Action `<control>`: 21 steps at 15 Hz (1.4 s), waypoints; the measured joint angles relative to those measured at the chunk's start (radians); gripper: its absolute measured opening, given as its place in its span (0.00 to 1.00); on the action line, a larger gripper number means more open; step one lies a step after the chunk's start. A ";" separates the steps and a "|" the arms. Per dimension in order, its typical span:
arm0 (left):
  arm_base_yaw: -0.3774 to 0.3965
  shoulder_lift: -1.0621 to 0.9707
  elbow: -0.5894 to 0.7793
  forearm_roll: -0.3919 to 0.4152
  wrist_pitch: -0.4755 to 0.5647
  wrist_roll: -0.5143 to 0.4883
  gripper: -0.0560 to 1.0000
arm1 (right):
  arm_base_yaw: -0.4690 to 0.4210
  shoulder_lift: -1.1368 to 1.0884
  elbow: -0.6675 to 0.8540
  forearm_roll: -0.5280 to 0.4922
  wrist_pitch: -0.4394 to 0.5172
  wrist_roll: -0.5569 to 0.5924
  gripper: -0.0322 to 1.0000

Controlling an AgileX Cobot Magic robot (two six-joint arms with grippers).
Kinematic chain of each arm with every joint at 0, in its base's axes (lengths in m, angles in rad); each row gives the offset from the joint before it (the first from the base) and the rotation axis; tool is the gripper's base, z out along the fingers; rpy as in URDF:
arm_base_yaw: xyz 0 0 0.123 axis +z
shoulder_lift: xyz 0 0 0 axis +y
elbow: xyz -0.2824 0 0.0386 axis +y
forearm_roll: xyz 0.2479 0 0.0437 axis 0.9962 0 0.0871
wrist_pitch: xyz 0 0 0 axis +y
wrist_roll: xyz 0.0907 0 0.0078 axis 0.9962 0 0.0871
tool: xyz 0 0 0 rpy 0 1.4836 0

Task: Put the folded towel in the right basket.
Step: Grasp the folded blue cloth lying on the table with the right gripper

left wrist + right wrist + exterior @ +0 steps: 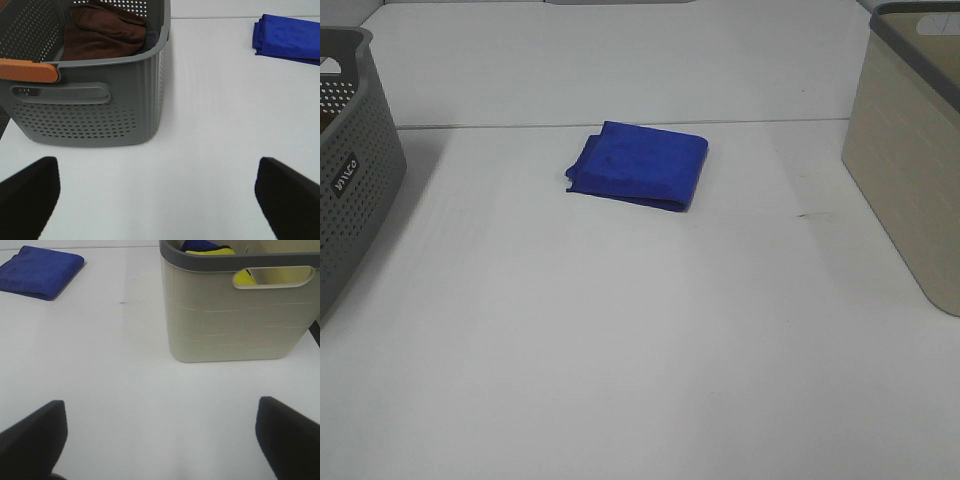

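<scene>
Currently the left end effector (160, 200) and right end effector (160, 440) gape wide, empty. A folded blue cloth towel (638, 165) lies toward the far edge of the table (620, 350), apart from the right-edge beige plastic basket (905, 170).

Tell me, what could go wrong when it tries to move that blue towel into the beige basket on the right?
The folded towel lies in loose layers. The open right claw might pinch only the top layer, so the towel could unfold when lifted. The right basket has tall walls, so a hanging corner could snag on its rim and drape outside.
</scene>
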 joint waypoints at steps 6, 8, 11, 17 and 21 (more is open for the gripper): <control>0.000 0.000 0.000 0.000 0.000 0.000 0.99 | 0.000 0.000 0.000 0.000 0.000 0.000 0.97; 0.000 0.000 0.000 0.000 0.000 0.000 0.99 | 0.000 0.000 0.000 0.000 0.000 0.000 0.97; 0.000 0.000 0.000 0.000 0.000 0.000 0.99 | 0.000 0.000 0.000 0.000 0.000 0.000 0.97; 0.000 0.000 0.000 0.000 0.000 0.000 0.99 | 0.000 0.000 0.000 0.000 0.000 0.000 0.97; 0.000 0.000 0.000 0.000 0.000 0.000 0.99 | 0.000 0.000 0.000 0.000 0.000 0.000 0.97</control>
